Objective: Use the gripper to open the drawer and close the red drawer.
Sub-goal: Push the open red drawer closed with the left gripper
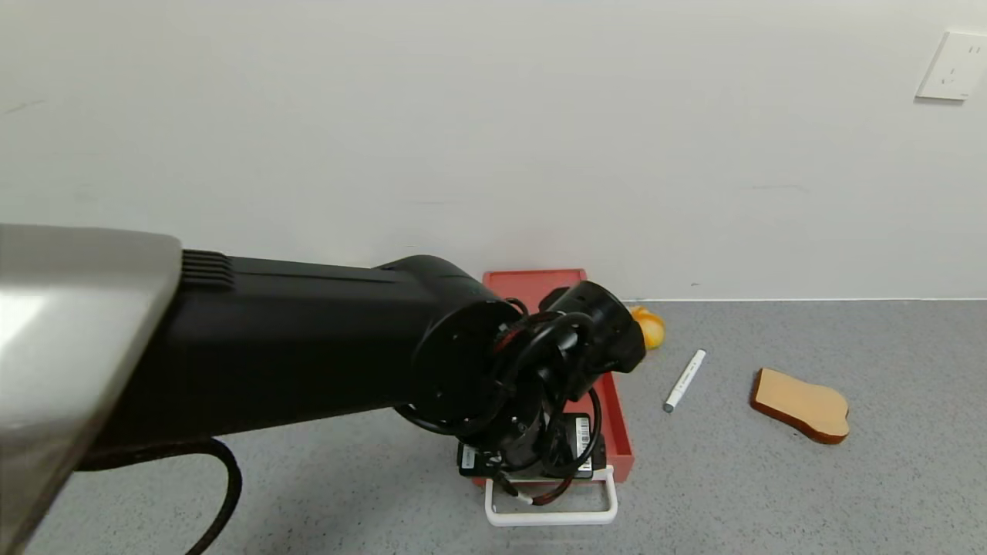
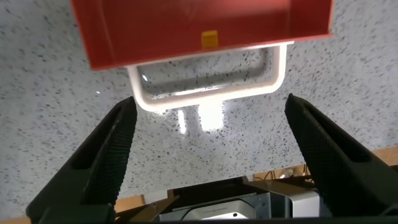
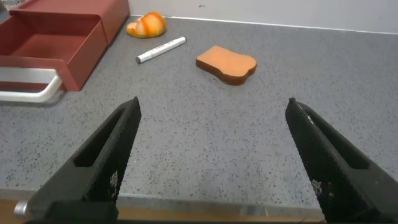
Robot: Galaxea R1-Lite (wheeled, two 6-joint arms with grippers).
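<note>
Two views settled it. From the head, the left gripper (image 1: 532, 455) was seen over the pulled-out drawer (image 1: 617, 432). At the left wrist, its fingers (image 2: 102, 158) were spread wide just short of the white handle (image 2: 208, 93), nothing clasped, presumably readied for pushing shut. The right gripper (image 3: 211, 162), parked well aside, was spread too.

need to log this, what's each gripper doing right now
Left gripper: open, holding nothing, just off the drawer handle.
Right gripper: open, holding nothing.
</note>
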